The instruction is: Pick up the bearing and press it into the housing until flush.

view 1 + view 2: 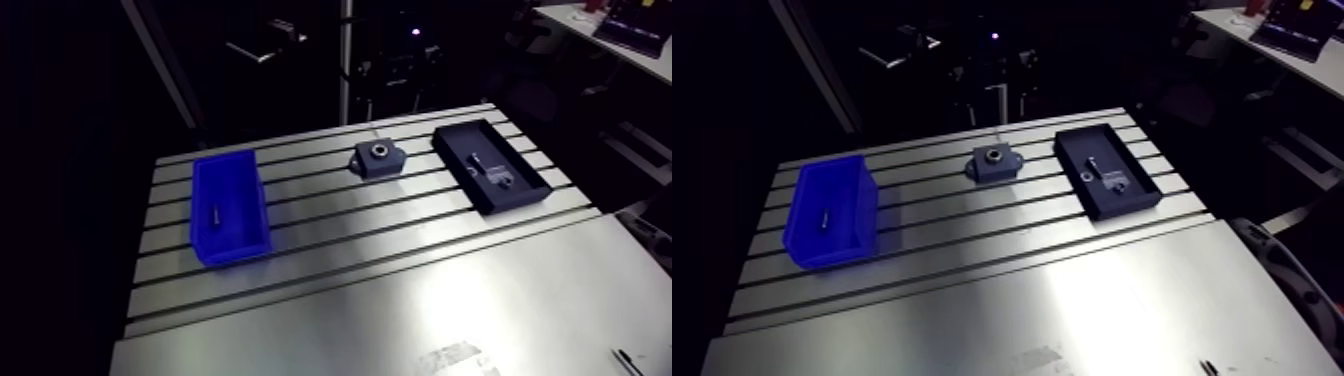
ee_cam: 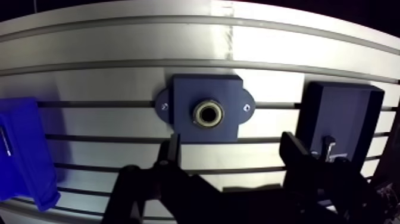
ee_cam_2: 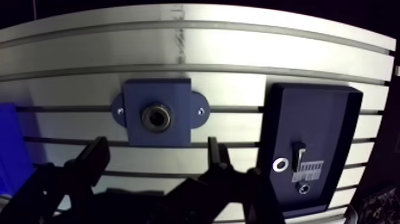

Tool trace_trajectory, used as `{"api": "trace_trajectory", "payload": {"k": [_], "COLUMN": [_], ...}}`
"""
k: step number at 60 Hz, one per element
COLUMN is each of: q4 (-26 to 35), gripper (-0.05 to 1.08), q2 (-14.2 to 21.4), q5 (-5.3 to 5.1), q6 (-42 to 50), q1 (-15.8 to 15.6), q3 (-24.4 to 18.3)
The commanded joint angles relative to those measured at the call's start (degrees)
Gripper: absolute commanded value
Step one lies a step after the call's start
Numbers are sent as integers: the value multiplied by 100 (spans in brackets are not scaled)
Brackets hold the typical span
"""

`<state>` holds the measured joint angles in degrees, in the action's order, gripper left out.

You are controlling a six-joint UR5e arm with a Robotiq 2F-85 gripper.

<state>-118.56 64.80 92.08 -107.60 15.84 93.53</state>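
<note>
The dark blue-grey housing lies flat on the slotted table, also seen mid-table as the housing in the arm view. A metallic ring sits in its round bore. My gripper hovers above the table just short of the housing, open, with nothing between its fingers. Beside the gripper, a black tray holds a small bright ring, a second darker ring and a small metal part. I cannot tell which ring is the bearing. The gripper shows dark in the arm view.
A blue bin stands on the table's left side with a small dark pin inside. The black tray lies at the right, near the table's edge. A smooth metal plate covers the table's near part.
</note>
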Motion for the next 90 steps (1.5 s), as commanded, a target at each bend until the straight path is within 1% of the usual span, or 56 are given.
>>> {"api": "trace_trajectory", "payload": {"k": [1,30,35,42,52,63,70,90], "q4": [74,74,74,65,39,0,-169,-181], "gripper": [108,108,108,108,108,108,108,108], "q2": [-6,-182,-200,-236,-331,-391,-436,-456], "q5": [-35,-37,-97,-115,-116,-82,-89,-106], "q6": [42,77,86,86,103,121,112,103], "q1": [0,-1,-10,-10,-10,-10,-11,-19], "q3": [-57,-77,-67,-51,-15,30,63,74]}}
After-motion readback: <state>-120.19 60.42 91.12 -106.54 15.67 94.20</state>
